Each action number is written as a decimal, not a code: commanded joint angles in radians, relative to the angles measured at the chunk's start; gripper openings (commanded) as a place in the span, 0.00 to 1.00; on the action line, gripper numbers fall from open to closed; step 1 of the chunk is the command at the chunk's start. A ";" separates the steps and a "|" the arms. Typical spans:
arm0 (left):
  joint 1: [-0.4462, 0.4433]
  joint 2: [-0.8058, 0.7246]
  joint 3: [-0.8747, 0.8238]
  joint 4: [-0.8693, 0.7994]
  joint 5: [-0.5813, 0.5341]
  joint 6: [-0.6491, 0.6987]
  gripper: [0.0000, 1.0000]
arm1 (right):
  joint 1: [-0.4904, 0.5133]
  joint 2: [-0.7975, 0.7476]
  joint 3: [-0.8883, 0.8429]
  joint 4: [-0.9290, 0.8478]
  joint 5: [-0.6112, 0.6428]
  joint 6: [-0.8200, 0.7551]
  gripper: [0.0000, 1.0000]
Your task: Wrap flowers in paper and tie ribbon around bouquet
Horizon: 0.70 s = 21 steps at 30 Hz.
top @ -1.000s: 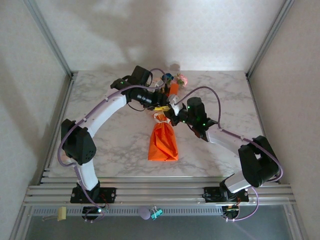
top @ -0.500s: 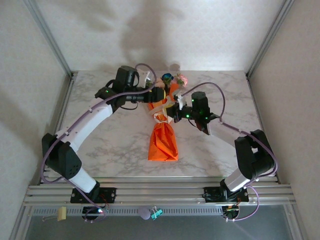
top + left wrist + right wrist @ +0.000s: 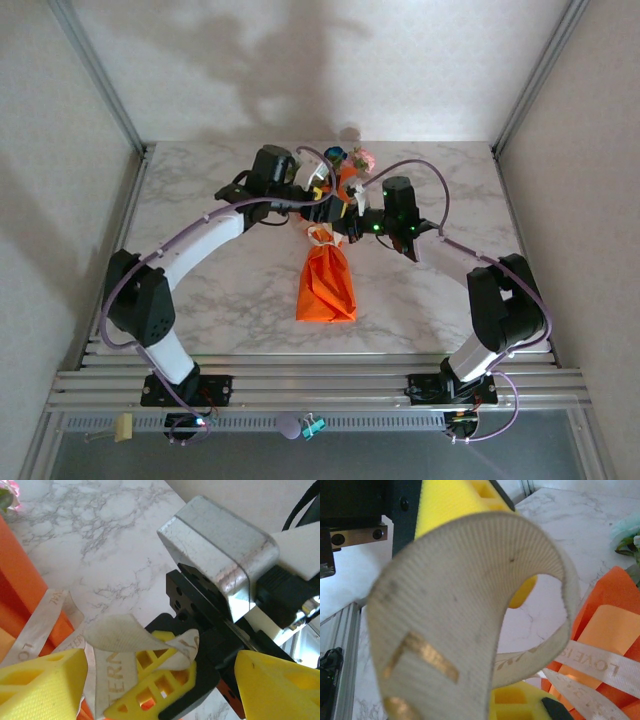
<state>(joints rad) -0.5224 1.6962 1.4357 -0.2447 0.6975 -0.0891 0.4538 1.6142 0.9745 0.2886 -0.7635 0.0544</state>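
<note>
Item: ribbon tie, in progress. Right gripper (image 3: 349,223): fingers (image 3: 452,502) pressed together on the free end of the ribbon (image 3: 470,580), which curls out of the pinch in a springy loop with its gold lettering showing. Left gripper (image 3: 324,198): yellow fingers (image 3: 40,680) spread wide on either side of the right gripper's tip, gripping nothing. Ribbon body: passed round the waist of the bouquet (image 3: 327,270), one band lying across the orange paper (image 3: 326,290). From above it is hard to tell whether a knot has formed. Bouquet position: flat at mid-table, broad orange foot toward the arms, flowers (image 3: 350,158) toward the back wall. Handling note: this looks like a hand-over of the tail. The left fingers should close on the flat of the strip just beyond the pinch, then draw level with the table (image 3: 230,310) so the bouquet does not lift. Clearance: both wrists crowd together over the waist. There is open marble to the left, right and near side, and the back edge sits close behind the blooms.
</note>
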 commanded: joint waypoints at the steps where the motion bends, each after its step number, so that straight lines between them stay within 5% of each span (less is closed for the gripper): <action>1: -0.010 0.028 -0.006 0.075 0.048 0.022 0.77 | -0.006 0.007 0.026 -0.025 -0.024 -0.018 0.00; 8: -0.029 0.086 0.032 0.056 0.072 0.010 0.61 | -0.006 0.004 0.016 -0.005 -0.007 -0.006 0.00; 16: -0.030 0.069 0.005 0.123 0.085 -0.080 0.00 | -0.005 -0.004 0.013 -0.005 0.007 -0.013 0.00; 21: -0.021 0.032 -0.032 0.155 0.063 -0.143 0.00 | -0.006 -0.024 -0.015 0.021 0.023 -0.015 0.00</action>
<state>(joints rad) -0.5457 1.7664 1.4284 -0.1284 0.7631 -0.1799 0.4484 1.6196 0.9733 0.2634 -0.7525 0.0525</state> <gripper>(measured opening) 0.045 0.058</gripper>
